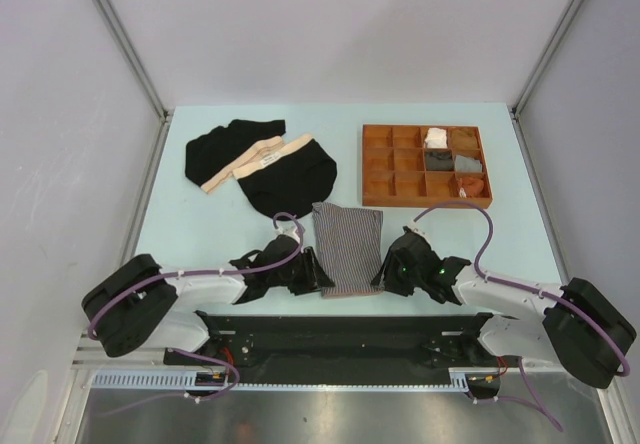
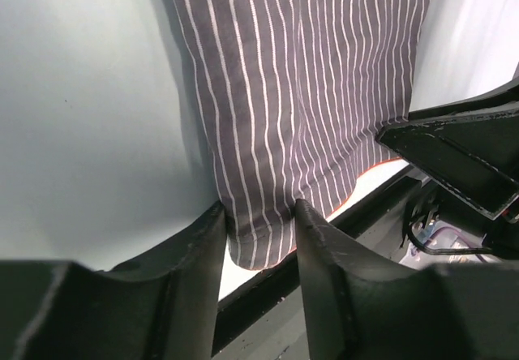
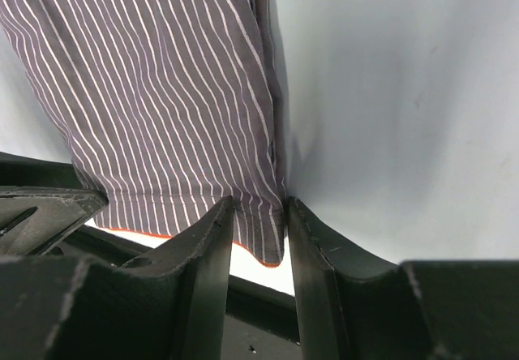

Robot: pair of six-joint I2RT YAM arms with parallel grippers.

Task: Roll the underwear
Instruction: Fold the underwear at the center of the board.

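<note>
Boxer short (image 1: 347, 247), grey with pale pin-stripes, lay flat on the table (image 1: 200, 229) near its front edge, between the two arms. Its long axis ran away from the bases. The near hem sat just beside the table's front edge. A thin orange line showed along that hem in both wrist views.

Left gripper (image 2: 258, 214) was at the near left corner of the garment. Its fingers (image 2: 203, 238) were drawn to a narrow gap. The striped hem corner filled that gap and touched both inner faces, but the corner was not yet pinched.

Right gripper (image 3: 258, 210) was at the near right corner in the same posture. Its fingers (image 3: 312, 238) were part open, with the hem corner between them but not yet clamped. In each wrist view the other gripper's black body showed across the cloth.

Two black briefs (image 1: 290, 176) with beige waistbands lay at the far left of the table. They overlapped each other and were well apart from both grippers.

Brown compartmented tray (image 1: 425, 202) stood at the far right. Some right-hand compartments held small items, too small to identify.
</note>
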